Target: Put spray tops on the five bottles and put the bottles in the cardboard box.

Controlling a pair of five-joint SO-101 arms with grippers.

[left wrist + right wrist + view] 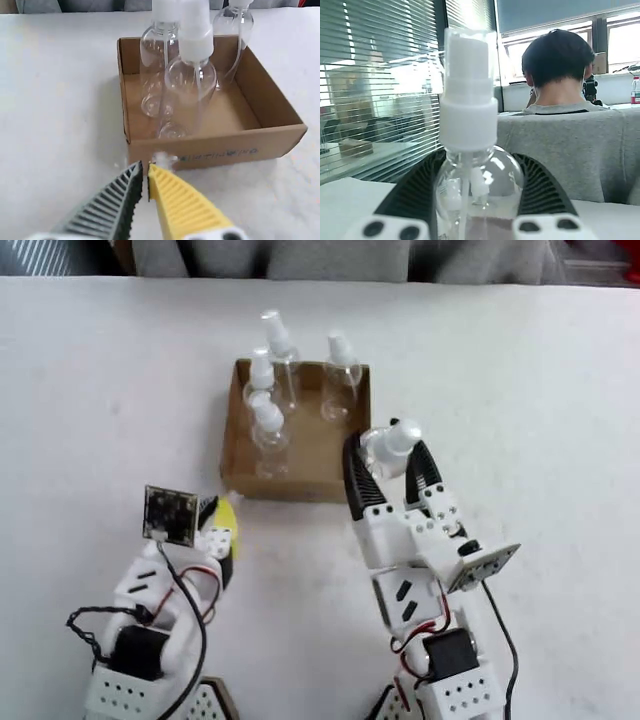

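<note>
Left gripper (pixel 145 174): grey and yellow fingers pressed together, nothing between them. It sat low over the table (pixel 520 390), just short of the box's near left corner.

Right gripper (pixel 384 450): clamped on the fifth bottle (pixel 468 125), fingers on either side of the clear body. The bottle stood upright in the grip with its white top seated and a clear cap over the nozzle. From above, it was just outside the box's right wall, by the near right corner and not yet over the opening. I could not judge its height off the table.

Box (pixel 318 458): open, flat on the table between and ahead of the two arms. Four bottles (pixel 270 448) stood inside, one toward the near left, two close together at the far left and one at the far right. Each carried a spray top (pixel 196 42).

Progress, as I read it: all five tops looked fitted and four bottles were boxed. What was left was to carry the fifth across the right wall, set it in the bare right part of the floor and let go.

Writing: a line of dark print (pixel 217 155) ran along the outside of the box's near wall, too smeared to make out. I saw no labels on the bottles.
</note>
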